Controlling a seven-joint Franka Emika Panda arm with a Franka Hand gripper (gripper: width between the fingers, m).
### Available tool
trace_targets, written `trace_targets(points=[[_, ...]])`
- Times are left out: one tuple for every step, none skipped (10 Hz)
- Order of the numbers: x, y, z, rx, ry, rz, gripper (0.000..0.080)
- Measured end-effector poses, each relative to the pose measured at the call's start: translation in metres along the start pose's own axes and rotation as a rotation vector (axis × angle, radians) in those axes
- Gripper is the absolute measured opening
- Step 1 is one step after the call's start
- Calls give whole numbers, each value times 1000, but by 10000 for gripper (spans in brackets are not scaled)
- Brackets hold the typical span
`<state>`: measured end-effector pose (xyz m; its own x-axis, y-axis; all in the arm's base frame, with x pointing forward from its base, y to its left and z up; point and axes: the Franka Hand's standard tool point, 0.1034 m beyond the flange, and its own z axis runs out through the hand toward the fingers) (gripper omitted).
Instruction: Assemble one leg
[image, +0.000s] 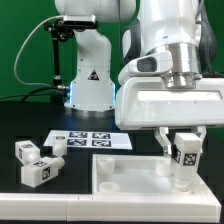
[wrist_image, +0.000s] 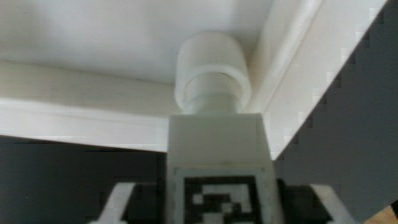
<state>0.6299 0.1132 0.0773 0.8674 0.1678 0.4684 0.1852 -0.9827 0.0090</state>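
My gripper (image: 183, 148) is shut on a leg (image: 186, 160), a white square peg with a black-and-white tag, held upright over the right end of the large flat white panel (image: 125, 177). In the wrist view the gripper (wrist_image: 217, 208) grips the tagged leg (wrist_image: 217, 150) from both sides. The leg's narrower round stub (wrist_image: 214, 75) points at the panel's inner corner by the raised rim (wrist_image: 107, 95). I cannot tell whether the stub touches the panel. Three more legs (image: 38, 160) lie loose on the table at the exterior view's left.
The marker board (image: 90, 140) lies flat behind the panel. The robot's white base (image: 88, 80) stands at the back in front of a green wall. The table top is black.
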Motion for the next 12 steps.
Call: trace_targets(points=[[-3, -1, 2, 1, -5, -2, 282], [-4, -2, 3, 0, 3, -3, 282], [-4, -1, 4, -2, 16, -2, 282], [-5, 0, 6, -4, 23, 0, 282], [-4, 0, 7, -6, 39, -4, 282], [-5, 1, 7, -8, 47, -12, 282], [-6, 3, 6, -10, 50, -20, 282], [-6, 3, 6, -11, 52, -25, 282], [-6, 3, 6, -11, 52, -26, 282], [-6, 3, 6, -11, 52, -27, 390], [-6, 3, 6, -11, 52, -28, 390], [-6, 3, 6, -11, 52, -29, 563]])
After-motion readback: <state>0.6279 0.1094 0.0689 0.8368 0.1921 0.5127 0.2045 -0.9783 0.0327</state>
